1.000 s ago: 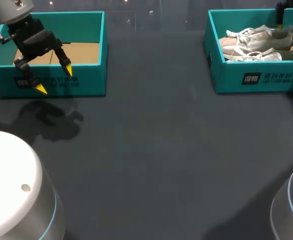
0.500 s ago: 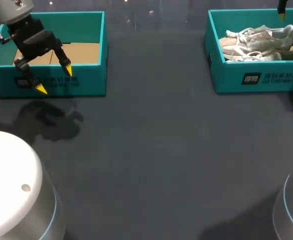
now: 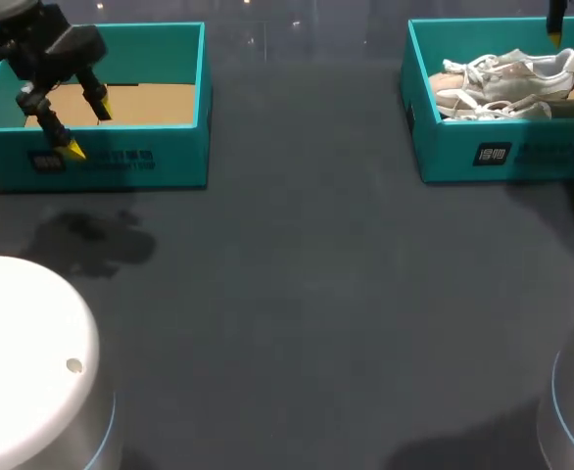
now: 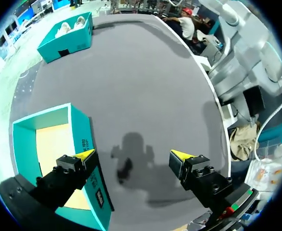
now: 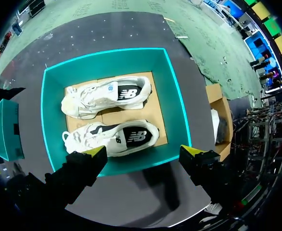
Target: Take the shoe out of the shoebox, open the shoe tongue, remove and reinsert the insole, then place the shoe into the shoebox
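At the upper left of the head view, your left gripper [image 3: 86,129] hung over the front wall of an open teal cardboard box [image 3: 160,162], whose brown cardboard floor [image 3: 155,103] showed inside. You had its two yellow-tipped fingers spread wide, with nothing held between them. In the left wrist view, one finger sat above that box's wall and the other above the bare tabletop beside it. The gripper's shadow lay on the dark grey table [image 3: 307,294] just in front of the box. A rounded white arm housing [image 3: 23,362] filled the lower left corner.

The middle of the table separated the two boxes, which stood well apart.

At the upper right sat the teal cardboard shoebox [image 3: 463,147], also open. One pale grey sneaker with white laces [image 3: 517,70] sat upright at the back of it, and a second matching sneaker [image 3: 512,110] lay just in front, against the near wall. Both pointed their toes toward the frame's left.

Your right gripper [image 5: 144,151] hovered above the shoebox. The head view caught only one yellow tip of it at the top right edge. The right wrist view showed its fingers set wide, clear of both sneakers and gripping nothing.
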{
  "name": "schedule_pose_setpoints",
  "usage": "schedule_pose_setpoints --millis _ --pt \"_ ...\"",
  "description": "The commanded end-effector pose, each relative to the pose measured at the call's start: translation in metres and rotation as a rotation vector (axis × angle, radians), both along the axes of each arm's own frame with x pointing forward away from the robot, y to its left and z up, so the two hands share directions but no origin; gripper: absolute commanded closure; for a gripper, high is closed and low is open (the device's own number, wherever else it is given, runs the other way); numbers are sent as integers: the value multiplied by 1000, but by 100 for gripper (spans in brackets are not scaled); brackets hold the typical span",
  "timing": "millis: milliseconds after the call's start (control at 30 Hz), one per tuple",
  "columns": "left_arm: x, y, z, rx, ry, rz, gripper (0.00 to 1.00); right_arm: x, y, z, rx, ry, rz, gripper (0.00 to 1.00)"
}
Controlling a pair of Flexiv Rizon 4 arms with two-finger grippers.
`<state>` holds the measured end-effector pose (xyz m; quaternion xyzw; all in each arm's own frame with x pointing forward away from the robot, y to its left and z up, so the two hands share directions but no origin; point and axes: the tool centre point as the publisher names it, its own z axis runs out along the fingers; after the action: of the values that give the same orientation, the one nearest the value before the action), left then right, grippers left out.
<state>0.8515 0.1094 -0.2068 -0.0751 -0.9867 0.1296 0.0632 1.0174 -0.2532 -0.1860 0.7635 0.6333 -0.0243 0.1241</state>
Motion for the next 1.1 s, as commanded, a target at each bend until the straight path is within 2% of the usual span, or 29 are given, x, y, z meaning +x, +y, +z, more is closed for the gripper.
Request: schedule_pose_setpoints --millis 33,333,500,800,1100 --pt "-6 10 3 133 -1 522 0 -20 4 1 3 -44 1 0" --pt "-3 37 9 169 -40 726 0 -41 19 -8 35 -10 2 0" --pt "5 57 8 197 -30 893 0 -41 19 -8 35 -10 2 0" --pt "21 90 6 209 28 1097 0 -41 19 -8 35 -10 2 0" --pt "49 108 6 223 60 1253 0 -41 19 -8 35 -10 2 0"
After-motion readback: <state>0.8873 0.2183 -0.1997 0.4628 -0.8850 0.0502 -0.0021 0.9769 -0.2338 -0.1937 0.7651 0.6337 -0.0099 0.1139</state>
